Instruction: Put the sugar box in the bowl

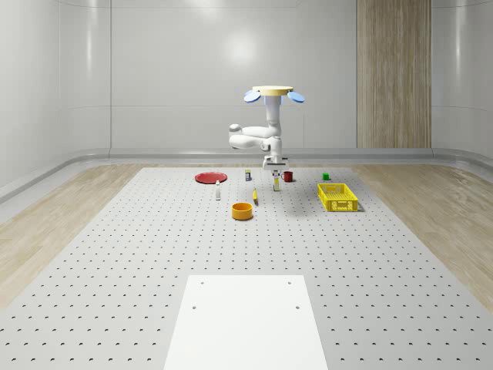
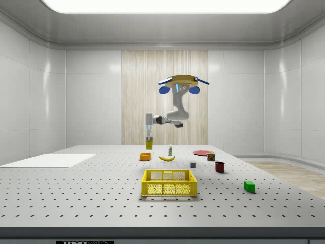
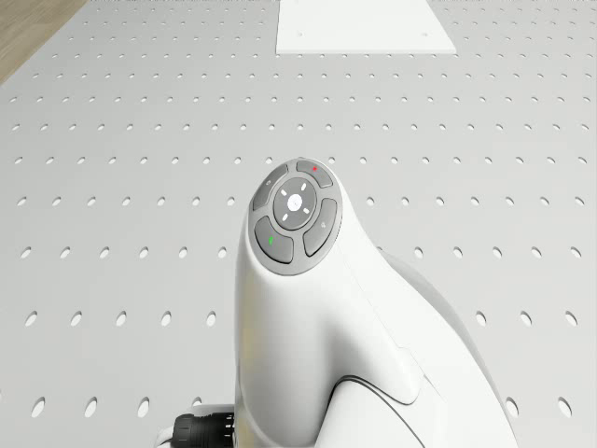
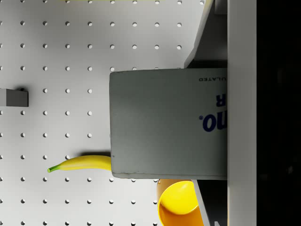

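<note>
Holding the sugar box (image 4: 169, 123) tight between its fingers, the gripper (image 2: 149, 133) hung in the air with its jaws clamped on the box's sides. The drone (image 2: 178, 84) hovered high over the peg table (image 1: 115, 254), near the middle of the things laid out on it, and its white arm (image 1: 250, 137) bent down in front of it. In the side view the box hung above the orange bowl (image 2: 145, 156), a little to one side of it and well up from it. In the wrist view the bowl (image 4: 180, 203) peeked out past one edge of the box, so the box was not quite over the bowl's middle. A banana (image 4: 80, 163) lay on the table close by the bowl. To do this step well, the robot would need to slide the box across until the bowl sat right under it. Then it should go down slowly and stay level, so the box did not bump the rim or tip out. I think it should let go only when the box was low inside the bowl. It should also keep away from the banana.
</note>
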Controlling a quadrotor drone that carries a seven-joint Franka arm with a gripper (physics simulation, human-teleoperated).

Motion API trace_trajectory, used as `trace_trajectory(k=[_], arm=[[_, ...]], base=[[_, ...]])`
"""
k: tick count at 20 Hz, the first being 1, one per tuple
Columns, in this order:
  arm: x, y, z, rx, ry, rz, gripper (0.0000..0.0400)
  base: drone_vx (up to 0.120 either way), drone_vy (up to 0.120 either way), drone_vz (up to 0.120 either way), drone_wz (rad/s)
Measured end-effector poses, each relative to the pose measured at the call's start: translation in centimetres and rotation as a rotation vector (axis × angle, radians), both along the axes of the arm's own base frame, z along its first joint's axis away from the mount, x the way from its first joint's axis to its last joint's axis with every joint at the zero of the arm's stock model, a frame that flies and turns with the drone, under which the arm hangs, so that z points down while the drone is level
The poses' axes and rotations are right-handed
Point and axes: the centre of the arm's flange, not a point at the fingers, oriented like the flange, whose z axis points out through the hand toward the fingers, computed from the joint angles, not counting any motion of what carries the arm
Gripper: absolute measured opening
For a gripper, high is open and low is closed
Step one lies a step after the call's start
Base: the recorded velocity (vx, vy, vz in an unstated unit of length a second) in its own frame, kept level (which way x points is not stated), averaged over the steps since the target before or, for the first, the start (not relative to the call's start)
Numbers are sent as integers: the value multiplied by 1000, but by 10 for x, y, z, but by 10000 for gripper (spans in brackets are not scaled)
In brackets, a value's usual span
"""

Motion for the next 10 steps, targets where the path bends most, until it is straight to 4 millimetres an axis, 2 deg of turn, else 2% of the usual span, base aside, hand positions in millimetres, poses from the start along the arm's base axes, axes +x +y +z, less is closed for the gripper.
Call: trace_trajectory(k=[10], arm=[[0,0,0,0,0,0,168]], base=[[120,-120,0,0]])
